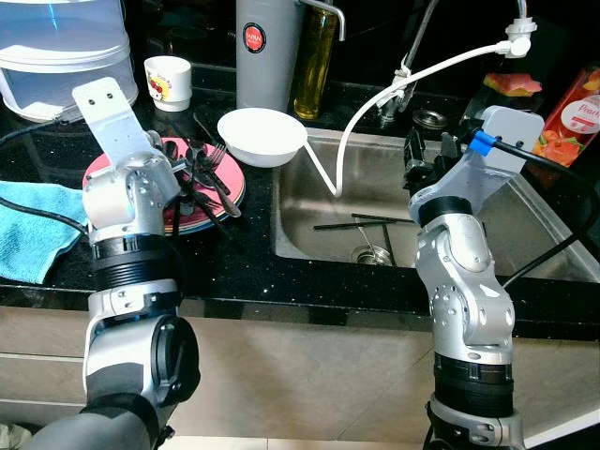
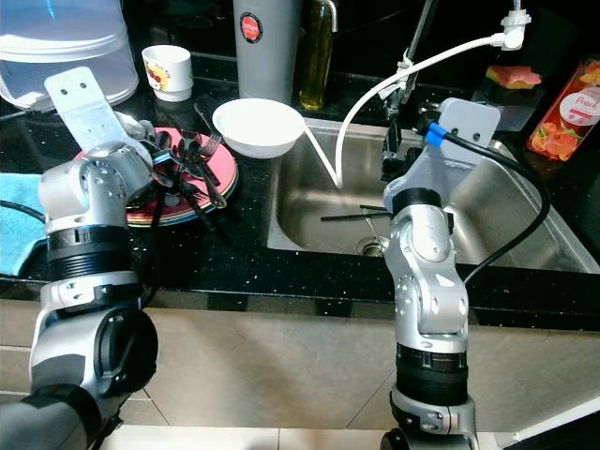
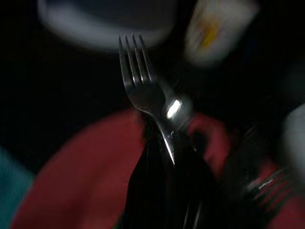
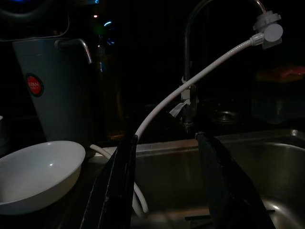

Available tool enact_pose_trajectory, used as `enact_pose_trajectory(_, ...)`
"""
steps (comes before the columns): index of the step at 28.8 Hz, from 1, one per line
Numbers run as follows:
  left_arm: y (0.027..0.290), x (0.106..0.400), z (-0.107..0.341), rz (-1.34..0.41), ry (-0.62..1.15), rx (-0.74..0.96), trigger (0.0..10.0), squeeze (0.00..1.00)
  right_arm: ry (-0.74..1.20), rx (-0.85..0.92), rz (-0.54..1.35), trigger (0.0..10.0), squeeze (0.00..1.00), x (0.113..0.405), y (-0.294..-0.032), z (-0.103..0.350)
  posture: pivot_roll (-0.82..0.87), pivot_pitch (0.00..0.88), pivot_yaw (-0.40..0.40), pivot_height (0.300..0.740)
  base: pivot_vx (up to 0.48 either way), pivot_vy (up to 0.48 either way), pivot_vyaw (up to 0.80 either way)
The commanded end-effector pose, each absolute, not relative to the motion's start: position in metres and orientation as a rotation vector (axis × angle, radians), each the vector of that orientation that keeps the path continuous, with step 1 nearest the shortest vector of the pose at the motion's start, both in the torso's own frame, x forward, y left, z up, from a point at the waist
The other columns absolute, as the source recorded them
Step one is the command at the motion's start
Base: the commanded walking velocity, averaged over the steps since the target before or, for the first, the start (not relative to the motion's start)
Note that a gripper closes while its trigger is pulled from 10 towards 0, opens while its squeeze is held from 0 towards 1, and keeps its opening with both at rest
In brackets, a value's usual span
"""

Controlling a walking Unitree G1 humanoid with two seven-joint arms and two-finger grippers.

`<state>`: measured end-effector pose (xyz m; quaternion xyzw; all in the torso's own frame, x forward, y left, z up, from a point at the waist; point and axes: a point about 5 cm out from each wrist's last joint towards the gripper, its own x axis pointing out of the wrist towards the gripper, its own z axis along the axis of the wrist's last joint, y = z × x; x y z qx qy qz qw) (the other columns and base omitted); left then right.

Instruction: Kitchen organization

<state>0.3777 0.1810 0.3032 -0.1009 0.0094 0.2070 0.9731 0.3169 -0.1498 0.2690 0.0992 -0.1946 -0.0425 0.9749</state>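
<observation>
Black speckled worktop (image 1: 234, 272) with steel sink (image 1: 525, 253); left pincer (image 1: 192, 183) clamped on fork (image 3: 143, 90) over pink plates (image 1: 108, 169); right pincer (image 4: 167, 191) spread above sink.

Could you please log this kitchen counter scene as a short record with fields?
left claw: over the pink plate, shut on a fork
right claw: open, raised over the sink, holding nothing
white bowl: on the counter at the sink's left rim
plate contents: dark cutlery piled on it
sink contents: three dark sticks near the drain
blue cloth: left of the plate
</observation>
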Motion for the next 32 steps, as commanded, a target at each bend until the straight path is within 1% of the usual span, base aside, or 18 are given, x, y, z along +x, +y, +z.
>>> enact_pose_trajectory(1, 0.169, 0.375, 0.327, 0.355, -0.109, -0.157, 10.0, 0.00, -0.401, 0.209, -0.093, 10.0, 0.00, 0.317, -0.150, 0.270, 0.18, 0.000, -0.091, 0.740, 0.000, 0.000, 0.00)
enact_pose_trajectory(5, 0.159, 0.373, 0.333, 0.287, -0.154, -0.144, 10.0, 0.00, -0.399, 0.210, -0.091, 10.0, 0.00, 0.317, -0.149, 0.270, 0.18, 0.000, -0.090, 0.740, 0.000, 0.000, 0.00)
enact_pose_trajectory(6, 0.148, 0.373, 0.334, 0.192, -0.159, -0.147, 10.0, 0.00, -0.398, 0.211, -0.091, 10.0, 0.00, 0.317, -0.149, 0.269, 0.18, 0.000, -0.090, 0.740, 0.000, 0.000, 0.00)
enact_pose_trajectory(7, 0.123, 0.371, 0.333, -0.002, -0.141, -0.155, 10.0, 0.00, -0.396, 0.213, -0.091, 10.0, 0.00, 0.317, -0.149, 0.269, 0.18, 0.000, -0.089, 0.740, 0.000, 0.000, 0.00)
enact_pose_trajectory(8, 0.108, 0.367, 0.330, -0.118, -0.125, -0.166, 10.0, 0.00, -0.395, 0.213, -0.092, 10.0, 0.00, 0.317, -0.149, 0.269, 0.19, 0.000, -0.087, 0.740, 0.000, 0.000, 0.00)
enact_pose_trajectory(10, 0.089, 0.361, 0.325, -0.281, -0.092, -0.165, 10.0, 0.00, -0.395, 0.214, -0.091, 10.0, 0.00, 0.317, -0.149, 0.269, 0.19, 0.000, -0.086, 0.740, 0.000, 0.000, 0.00)
enact_pose_trajectory(11, 0.089, 0.361, 0.325, -0.281, -0.092, -0.165, 10.0, 0.00, -0.395, 0.214, -0.091, 10.0, 0.00, 0.317, -0.149, 0.269, 0.19, 0.000, -0.086, 0.740, 0.000, 0.000, 0.00)
enact_pose_trajectory(12, 0.083, 0.359, 0.322, -0.337, -0.080, -0.157, 10.0, 0.00, -0.394, 0.215, -0.091, 10.0, 0.00, 0.317, -0.148, 0.269, 0.19, 0.000, -0.085, 0.740, 0.000, 0.000, 0.00)
enact_pose_trajectory(13, 0.072, 0.352, 0.312, -0.441, -0.074, -0.052, 10.0, 0.00, -0.394, 0.218, -0.091, 10.0, 0.00, 0.317, -0.148, 0.268, 0.19, 0.000, -0.079, 0.740, 0.000, 0.000, 0.00)
enact_pose_trajectory(14, 0.072, 0.352, 0.312, -0.441, -0.074, -0.052, 10.0, 0.00, -0.394, 0.218, -0.091, 10.0, 0.00, 0.317, -0.148, 0.268, 0.19, 0.000, -0.079, 0.740, 0.000, 0.000, 0.00)
enact_pose_trajectory(15, 0.069, 0.349, 0.309, -0.479, -0.087, 0.005, 10.0, 0.00, -0.394, 0.220, -0.092, 10.0, 0.00, 0.316, -0.147, 0.268, 0.19, 0.000, -0.078, 0.740, 0.000, 0.000, 0.00)
enact_pose_trajectory(17, 0.064, 0.345, 0.301, -0.548, -0.077, 0.061, 10.0, 0.00, -0.393, 0.223, -0.093, 10.0, 0.00, 0.316, -0.147, 0.267, 0.19, 0.005, -0.074, 0.740, 0.000, 0.000, 0.00)
enact_pose_trajectory(18, 0.064, 0.345, 0.301, -0.548, -0.077, 0.061, 10.0, 0.00, -0.393, 0.223, -0.093, 10.0, 0.00, 0.316, -0.147, 0.267, 0.19, 0.005, -0.074, 0.740, 0.000, 0.000, 0.00)
enact_pose_trajectory(20, 0.064, 0.345, 0.291, -0.564, -0.040, 0.122, 10.0, 0.00, -0.392, 0.225, -0.094, 10.0, 0.00, 0.316, -0.147, 0.267, 0.20, 0.009, -0.072, 0.740, 0.000, 0.000, 0.00)
enact_pose_trajectory(21, 0.064, 0.346, 0.287, -0.572, -0.028, 0.156, 10.0, 0.09, -0.393, 0.226, -0.094, 10.0, 0.00, 0.316, -0.146, 0.267, 0.20, 0.012, -0.069, 0.740, 0.000, 0.000, 0.00)
enact_pose_trajectory(22, 0.065, 0.346, 0.282, -0.585, -0.007, 0.174, 10.0, 1.00, -0.394, 0.229, -0.094, 10.0, 0.00, 0.316, -0.146, 0.268, 0.20, 0.017, -0.065, 0.740, 0.000, 0.000, 0.00)
enact_pose_trajectory(26, 0.067, 0.347, 0.278, -0.607, 0.005, 0.190, 10.0, 1.00, -0.397, 0.235, -0.096, 10.0, 0.00, 0.315, -0.145, 0.268, 0.20, 0.025, -0.062, 0.740, 0.000, 0.000, 0.00)
enact_pose_trajectory(32, 0.070, 0.349, 0.285, -0.587, -0.050, 0.205, 10.0, 1.00, -0.395, 0.240, -0.092, 10.0, 0.00, 0.314, -0.142, 0.268, 0.19, 0.037, -0.056, 0.740, 0.000, 0.000, 0.00)
